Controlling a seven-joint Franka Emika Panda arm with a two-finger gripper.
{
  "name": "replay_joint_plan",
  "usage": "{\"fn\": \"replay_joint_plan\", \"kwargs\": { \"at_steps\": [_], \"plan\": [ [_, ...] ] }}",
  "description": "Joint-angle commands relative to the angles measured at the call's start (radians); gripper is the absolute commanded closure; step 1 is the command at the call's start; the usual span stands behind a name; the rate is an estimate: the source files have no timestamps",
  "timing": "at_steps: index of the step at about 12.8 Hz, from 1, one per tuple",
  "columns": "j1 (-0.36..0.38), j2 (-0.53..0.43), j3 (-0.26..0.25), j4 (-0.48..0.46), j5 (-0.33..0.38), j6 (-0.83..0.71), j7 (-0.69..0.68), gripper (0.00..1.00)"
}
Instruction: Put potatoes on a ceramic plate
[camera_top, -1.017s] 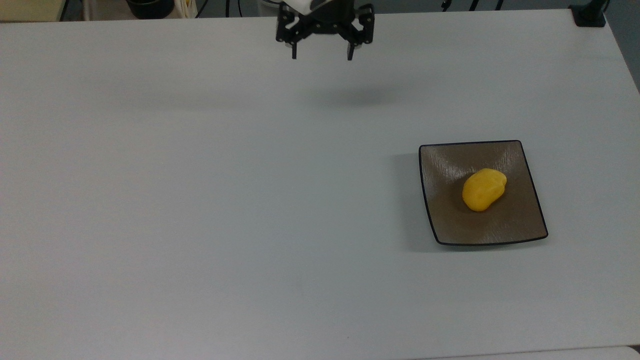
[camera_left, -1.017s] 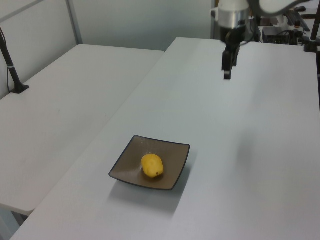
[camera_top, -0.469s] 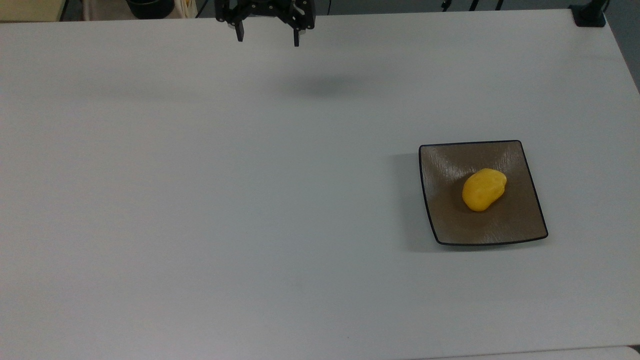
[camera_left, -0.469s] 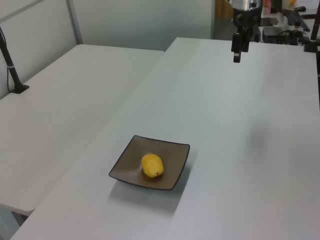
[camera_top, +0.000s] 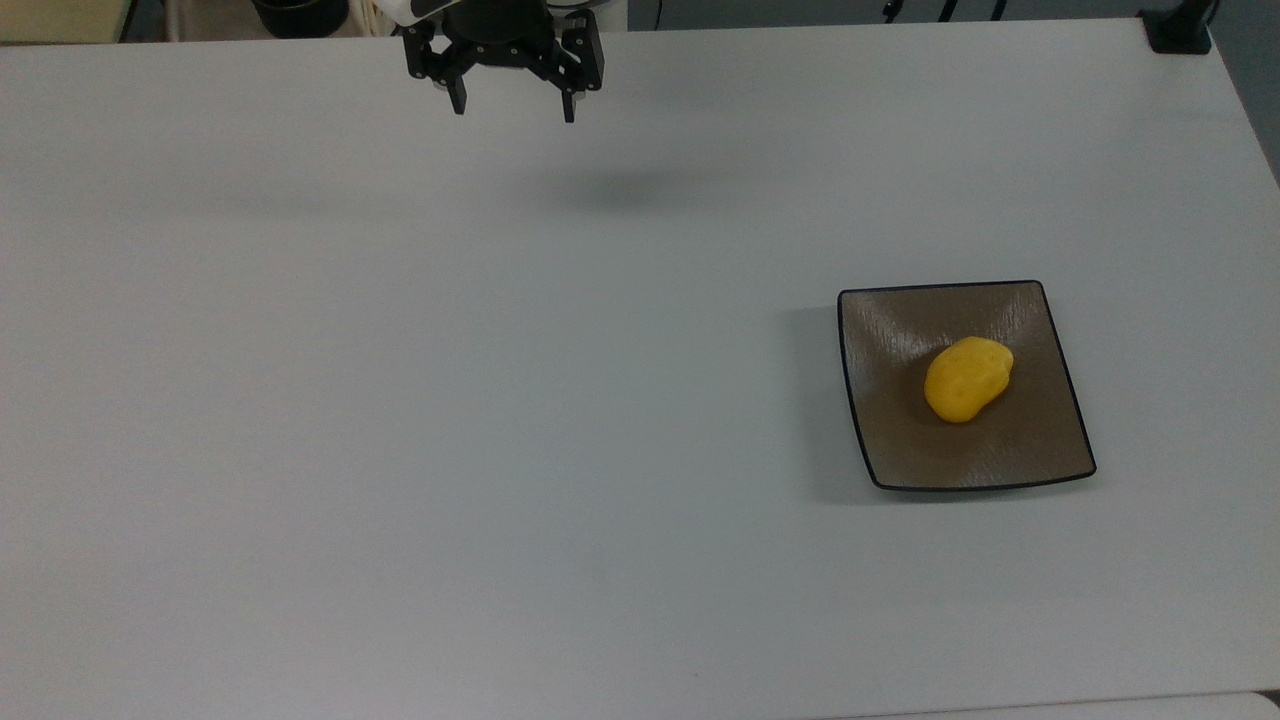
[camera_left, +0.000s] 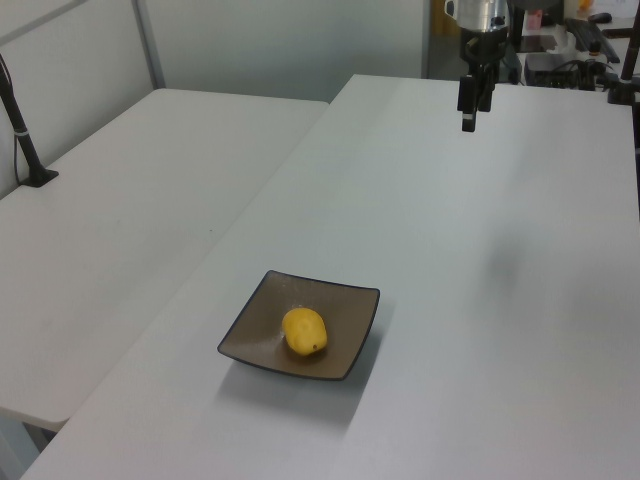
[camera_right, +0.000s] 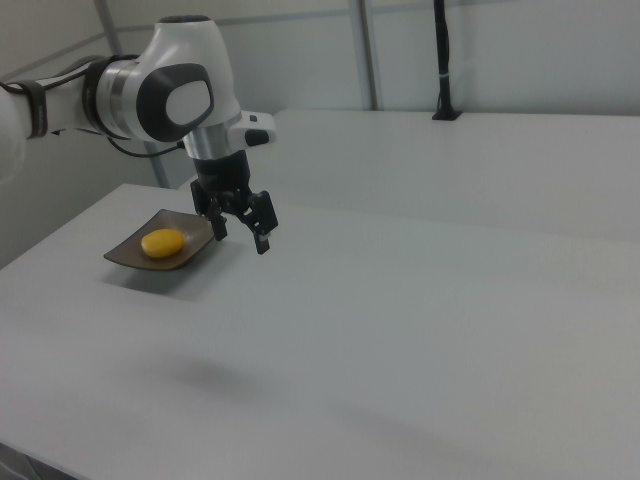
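Resting potato (camera_top: 966, 379) far from hand (camera_top: 513, 108)

Top view looks steeply down on the table (camera_top: 400, 400) from its near long edge, arm's end at the far edge. Left view sits low and oblique past the plate (camera_left: 255, 325) end, facing down the table's length; right view looks from the opposite end, arm close. All three share the tabletop, plate and gripper (camera_right: 241, 232).
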Motion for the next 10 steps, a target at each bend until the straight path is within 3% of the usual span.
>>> {"fn": "replay_joint_plan", "kwargs": {
  "at_steps": [1,10],
  "plan": [
    [0.057,-0.02,-0.05,-0.012,0.022,0.017,-0.007,0.0],
    [0.065,-0.026,-0.072,-0.007,0.022,0.029,-0.01,0.0]
  ]
}}
